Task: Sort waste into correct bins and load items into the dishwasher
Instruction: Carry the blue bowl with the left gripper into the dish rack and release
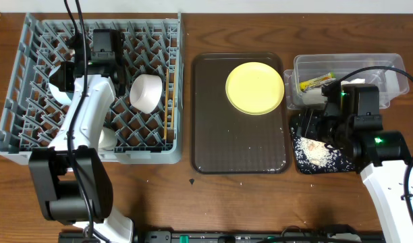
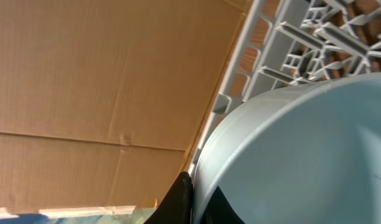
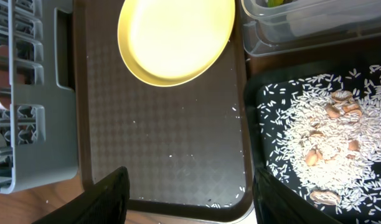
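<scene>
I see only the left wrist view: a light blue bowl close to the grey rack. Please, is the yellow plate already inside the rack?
Observer: No. The yellow plate lies on the brown tray, outside the grey rack.
Operator: The light blue bowl hides the rest from me. What is in the rack?
Observer: A white bowl sits among the pegs, near the middle.
Operator: Is the right gripper busy?
Observer: No. The right gripper is open and holds nothing.

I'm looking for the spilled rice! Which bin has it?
The shallow black tray holds the rice; the clear tub behind it holds a yellow-green wrapper instead.
</scene>
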You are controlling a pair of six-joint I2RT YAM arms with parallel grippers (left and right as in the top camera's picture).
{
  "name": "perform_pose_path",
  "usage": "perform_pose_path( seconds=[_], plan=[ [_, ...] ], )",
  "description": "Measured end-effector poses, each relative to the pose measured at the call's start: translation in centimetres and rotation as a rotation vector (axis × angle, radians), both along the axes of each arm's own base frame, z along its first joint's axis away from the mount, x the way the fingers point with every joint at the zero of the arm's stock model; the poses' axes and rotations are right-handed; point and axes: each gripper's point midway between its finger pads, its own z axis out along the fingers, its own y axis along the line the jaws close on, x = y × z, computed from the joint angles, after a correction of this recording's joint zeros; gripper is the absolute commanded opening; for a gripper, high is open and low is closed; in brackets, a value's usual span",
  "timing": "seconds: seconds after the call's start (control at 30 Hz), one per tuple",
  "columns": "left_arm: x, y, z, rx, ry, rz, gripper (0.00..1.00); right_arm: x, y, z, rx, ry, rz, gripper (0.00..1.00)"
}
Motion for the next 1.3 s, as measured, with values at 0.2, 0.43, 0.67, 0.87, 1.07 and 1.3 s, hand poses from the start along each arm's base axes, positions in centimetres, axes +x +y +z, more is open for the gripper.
perform_pose_path(
  seconds=[0.2, 0.43, 0.67, 0.87, 1.07, 1.3],
  plan=[
    [0.6, -0.1, -2.9, -0.019, 0.068, -0.009, 0.08, 0.0, 0.0, 0.0, -0.001, 0.0, -0.001, 0.63],
    [1.4, -1.2, -3.8, -0.008, 0.078, -0.033, 0.08, 0.1, -0.2, 0.0, -0.009, -0.001, -0.006, 0.63],
    [1.7, -1.9, -3.7, 0.035, 0.093, -0.038, 0.08, 0.1, -0.2, 0.0, -0.01, -0.001, -0.006, 0.63],
    [1.6, -2.0, -3.4, 0.078, 0.098, -0.027, 0.08, 0.1, -0.2, 0.0, -0.01, -0.001, -0.006, 0.63],
    [1.4, -2.2, -2.7, 0.13, 0.088, -0.01, 0.08, 0.0, -0.2, 0.0, -0.01, -0.001, -0.006, 0.63],
    [1.4, -2.1, -2.4, 0.139, 0.053, 0.004, 0.17, 0.0, -0.2, -0.1, -0.01, 0.001, -0.006, 0.63]
  ],
)
